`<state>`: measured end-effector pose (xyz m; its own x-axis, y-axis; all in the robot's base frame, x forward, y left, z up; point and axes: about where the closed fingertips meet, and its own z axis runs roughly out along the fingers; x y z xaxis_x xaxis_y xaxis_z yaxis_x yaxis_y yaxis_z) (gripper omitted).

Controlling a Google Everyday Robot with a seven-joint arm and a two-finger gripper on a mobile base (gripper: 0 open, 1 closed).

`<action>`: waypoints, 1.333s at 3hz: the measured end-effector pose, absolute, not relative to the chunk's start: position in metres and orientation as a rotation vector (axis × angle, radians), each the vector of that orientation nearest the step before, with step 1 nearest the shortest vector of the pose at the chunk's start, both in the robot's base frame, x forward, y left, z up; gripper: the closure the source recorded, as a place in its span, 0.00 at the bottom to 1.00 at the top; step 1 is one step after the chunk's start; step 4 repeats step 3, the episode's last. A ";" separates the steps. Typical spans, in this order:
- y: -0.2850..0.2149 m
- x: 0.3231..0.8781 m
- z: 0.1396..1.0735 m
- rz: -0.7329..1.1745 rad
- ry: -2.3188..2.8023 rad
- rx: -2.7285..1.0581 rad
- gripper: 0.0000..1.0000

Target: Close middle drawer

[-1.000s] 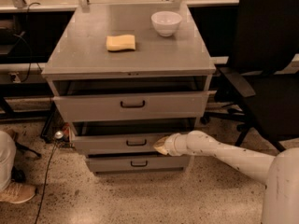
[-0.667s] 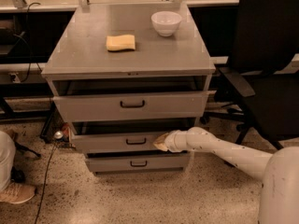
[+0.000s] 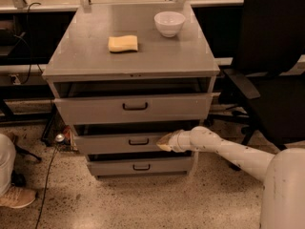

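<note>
1. Speckled terrazzo floor carries a grey metal desk fitted with three drawers. A black office chair stands just beside it on the right, and a shoe shows at the lower left edge.
2. On the desk top we see a yellow sponge and a white bowl, apart from one another and well above the work.
3. We locate the middle drawer between the top drawer and the bottom drawer. Its low front panel stands out from the carcass, with a dark gap above it and a small loop handle at its centre.
4. A white arm reaches in from the lower right. Its pincer lies against the right part of the middle drawer's front, just beside the handle. The pincer is shut, and we see nothing held in it.
5. We judge the step in hand to be the push itself: contact looks made, yet the drawer is not shut.
6. We expect the next move to call for a straight, level push into the desk until the front sits flush. Because contact is off-centre, the drawer may skew on its runners. The arm must also stay below the overhanging top drawer.
</note>
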<state>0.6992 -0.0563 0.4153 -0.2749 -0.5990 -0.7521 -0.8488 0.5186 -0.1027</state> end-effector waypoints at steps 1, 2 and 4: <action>-0.056 0.699 0.415 0.413 1.992 -1.180 1.00; -0.078 0.662 0.402 0.446 2.079 -1.159 1.00; -0.102 0.620 0.392 0.487 2.178 -1.119 1.00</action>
